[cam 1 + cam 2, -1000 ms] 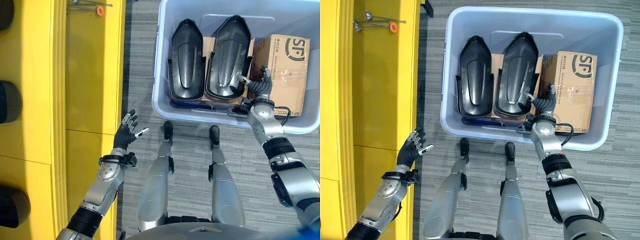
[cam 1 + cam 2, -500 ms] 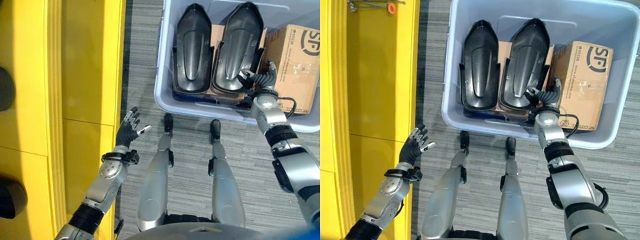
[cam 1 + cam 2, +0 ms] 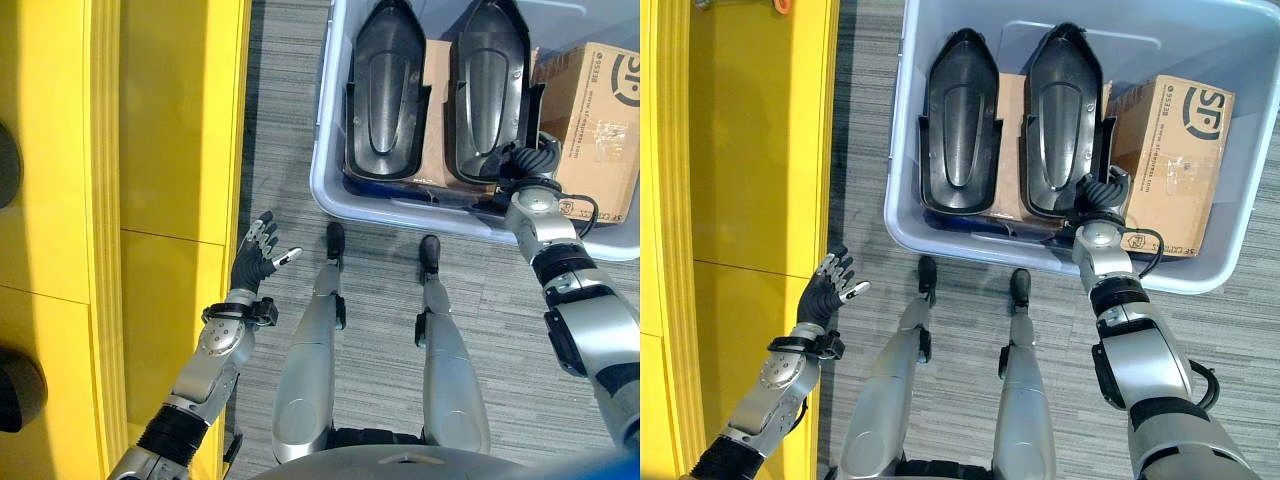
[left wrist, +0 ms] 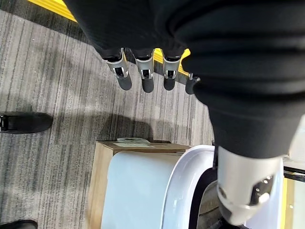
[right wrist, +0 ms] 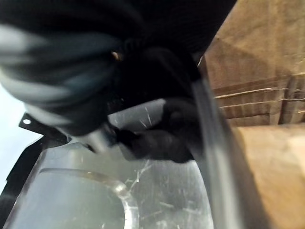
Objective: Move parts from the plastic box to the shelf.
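Taking the plastic box (image 3: pixel 902 215) as the landmark: well to its left stands the yellow shelf (image 3: pixel 170 130). Between shelf and box, over the grey carpet, the left hand (image 3: pixel 257 262) hangs with fingers spread and relaxed, holding nothing. Inside the box two long black moulded parts stand side by side, the left part (image 3: pixel 958 120) and the right part (image 3: pixel 1065 115), with a cardboard carton (image 3: pixel 1168 150) at the box's right end. The right hand (image 3: pixel 1097 195) sits at the near end of the right part, against its lower rim; whether its fingers have closed on that edge I cannot tell. These shells look like hard, glossy plastic: probably light and stiff, but slippery. A hold hooked round the raised side rim seems safest.
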